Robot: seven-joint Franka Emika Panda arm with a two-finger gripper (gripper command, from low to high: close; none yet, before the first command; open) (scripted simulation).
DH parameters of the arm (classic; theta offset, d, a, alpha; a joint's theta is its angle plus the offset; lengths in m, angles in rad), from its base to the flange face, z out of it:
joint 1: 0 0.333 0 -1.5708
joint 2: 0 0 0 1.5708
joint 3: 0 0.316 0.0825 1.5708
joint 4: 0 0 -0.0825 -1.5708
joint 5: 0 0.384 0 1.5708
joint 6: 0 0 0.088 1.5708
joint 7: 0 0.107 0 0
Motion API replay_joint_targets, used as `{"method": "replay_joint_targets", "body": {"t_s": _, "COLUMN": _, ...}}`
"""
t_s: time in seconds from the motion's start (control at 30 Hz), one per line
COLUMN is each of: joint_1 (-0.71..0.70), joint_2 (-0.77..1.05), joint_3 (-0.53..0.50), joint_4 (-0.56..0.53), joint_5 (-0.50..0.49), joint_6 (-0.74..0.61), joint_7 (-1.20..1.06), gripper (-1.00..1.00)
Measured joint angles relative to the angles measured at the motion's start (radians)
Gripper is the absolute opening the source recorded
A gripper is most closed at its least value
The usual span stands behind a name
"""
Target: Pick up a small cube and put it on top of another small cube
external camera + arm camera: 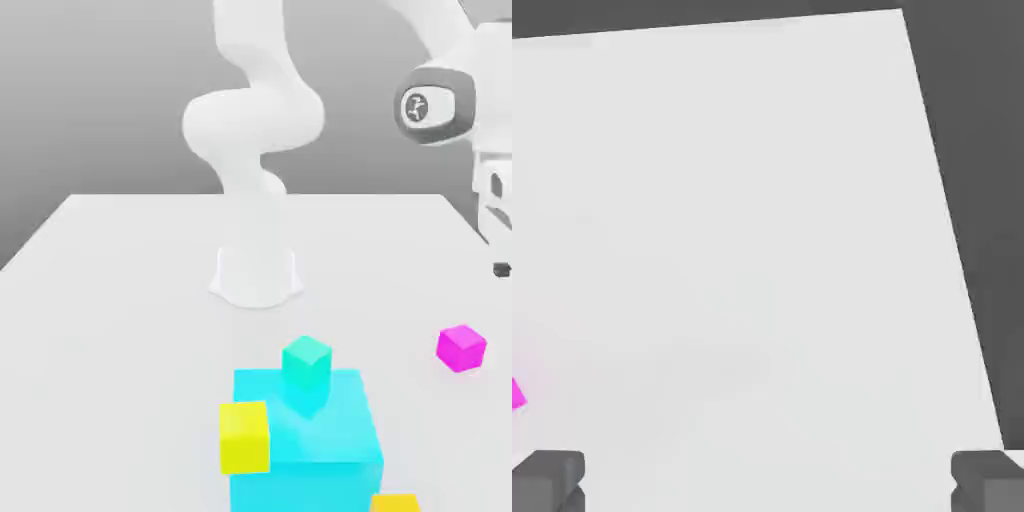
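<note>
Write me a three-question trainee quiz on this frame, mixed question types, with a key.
1. True or false: the magenta cube is stacked on the teal cube.
2. The gripper is: A) open, B) shut on a cube.
3. Which cube stands at the large cyan block's side toward the exterior view's left?

Key: 1. False, it lies apart on the table. 2. A. 3. The yellow cube.

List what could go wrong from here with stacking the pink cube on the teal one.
1. The open gripper is off to one side of the pink cube, so a straight descent may miss it.
2. The teal cube sits on the big cyan block, a raised, small target.
3. The yellow cube nearby could get bumped.
</note>
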Motion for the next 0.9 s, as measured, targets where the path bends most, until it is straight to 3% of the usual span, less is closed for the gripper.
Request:
{"method": "replay_joint_targets", "body": {"t_s": 0.13, "joint_1": 0.074, "joint_2": 0.15, "joint_3": 0.027, "joint_4": -0.053, "joint_5": -0.077, "joint_6": 0.09, "joint_7": -0.073, "gripper": 0.0}}
{"method": "replay_joint_targets", "body": {"t_s": 0.3, "joint_1": 0.183, "joint_2": 0.332, "joint_3": -0.108, "joint_4": -0.025, "joint_5": -0.221, "joint_6": 0.228, "joint_7": 0.018, "gripper": 0.0}}
{"method": "replay_joint_targets", "body": {"t_s": 0.33, "joint_1": 0.207, "joint_2": 0.361, "joint_3": -0.135, "joint_4": -0.019, "joint_5": -0.236, "joint_6": 0.252, "joint_7": 0.03, "gripper": -1.0}}
{"method": "replay_joint_targets", "body": {"t_s": 0.6, "joint_1": 0.191, "joint_2": 0.342, "joint_3": -0.117, "joint_4": -0.024, "joint_5": -0.23, "joint_6": 0.235, "joint_7": 0.026, "gripper": -1.0}}
{"method": "replay_joint_targets", "body": {"t_s": 0.77, "joint_1": 0.129, "joint_2": 0.171, "joint_3": -0.021, "joint_4": -0.059, "joint_5": -0.076, "joint_6": 0.103, "joint_7": -0.09, "gripper": -1.0}}
{"method": "replay_joint_targets", "body": {"t_s": 0.9, "joint_1": 0.007, "joint_2": 0.024, "joint_3": -0.088, "joint_4": -0.076, "joint_5": -0.025, "joint_6": -0.024, "joint_7": -0.056, "gripper": -1.0}}
